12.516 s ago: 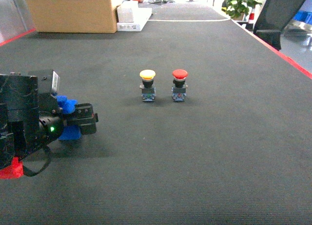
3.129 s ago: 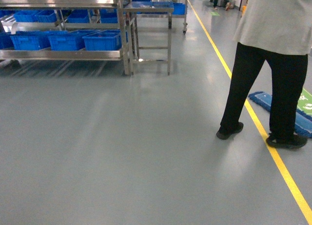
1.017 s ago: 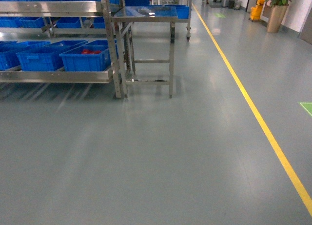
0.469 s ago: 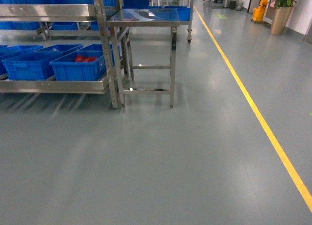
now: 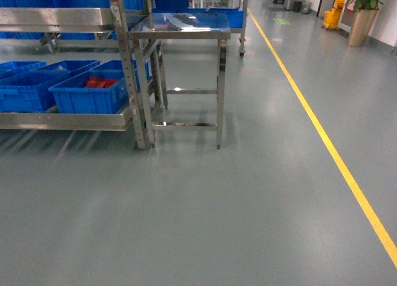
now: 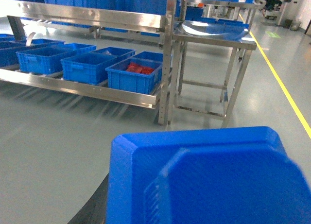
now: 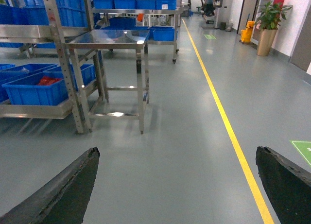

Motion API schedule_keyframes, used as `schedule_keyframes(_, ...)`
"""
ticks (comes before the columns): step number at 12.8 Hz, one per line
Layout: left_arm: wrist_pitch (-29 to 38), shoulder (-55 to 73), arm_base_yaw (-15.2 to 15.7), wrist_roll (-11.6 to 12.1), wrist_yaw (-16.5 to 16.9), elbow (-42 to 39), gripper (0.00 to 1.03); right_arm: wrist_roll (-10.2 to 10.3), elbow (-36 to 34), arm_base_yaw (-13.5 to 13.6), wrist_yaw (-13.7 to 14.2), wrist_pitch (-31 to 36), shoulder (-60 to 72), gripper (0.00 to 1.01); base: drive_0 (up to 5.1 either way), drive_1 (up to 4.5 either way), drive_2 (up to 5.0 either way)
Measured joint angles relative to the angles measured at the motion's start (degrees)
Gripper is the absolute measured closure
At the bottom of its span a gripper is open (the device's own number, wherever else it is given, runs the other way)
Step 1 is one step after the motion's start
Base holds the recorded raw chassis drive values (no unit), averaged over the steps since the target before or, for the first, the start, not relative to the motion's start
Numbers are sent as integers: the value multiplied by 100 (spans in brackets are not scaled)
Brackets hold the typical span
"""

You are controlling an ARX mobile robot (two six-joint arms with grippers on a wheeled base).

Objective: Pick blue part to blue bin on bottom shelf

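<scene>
The blue part [image 6: 199, 178] fills the bottom of the left wrist view, big and blurry, sitting right up against the camera; the left gripper itself is hidden behind it apart from a dark sliver at the lower left, so I honestly can't tell how its jaws stand or whether they're on the part. In the right wrist view the right gripper [image 7: 177, 185] has its two black fingers [image 7: 63, 192] way out at opposite edges of the picture, so jaws wide apart with only bare grey floor [image 5: 205, 218] between them. In the head view no arm shows at all; the steel rack [image 5: 121, 69] stands at the left with the bottom shelf [image 5: 68, 120] down low; the nearest blue bin [image 5: 87, 97] sits on it at the right-hand end with something red [image 5: 99, 82] inside, and more blue crates [image 5: 22, 90] line up to its left; a small steel table [image 5: 183, 35] stands just beside the rack's corner post; a yellow line [image 5: 329, 149] runs along the floor on the right.
</scene>
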Motion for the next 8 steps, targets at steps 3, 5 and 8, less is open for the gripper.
schedule_keyframes(3, -4, 0, 0, 0, 7, 0, 59, 2, 0, 0, -2, -7, 0, 3, -5, 414, -425)
schedule_keyframes(5, 11, -7, 0, 0, 4, 0, 59, 0, 0, 0, 0, -13, 0, 3, -5, 414, -425)
schedule_keyframes(8, -4, -7, 0, 0, 2, 0, 59, 0, 0, 0, 0, -13, 0, 3, -4, 417, -426)
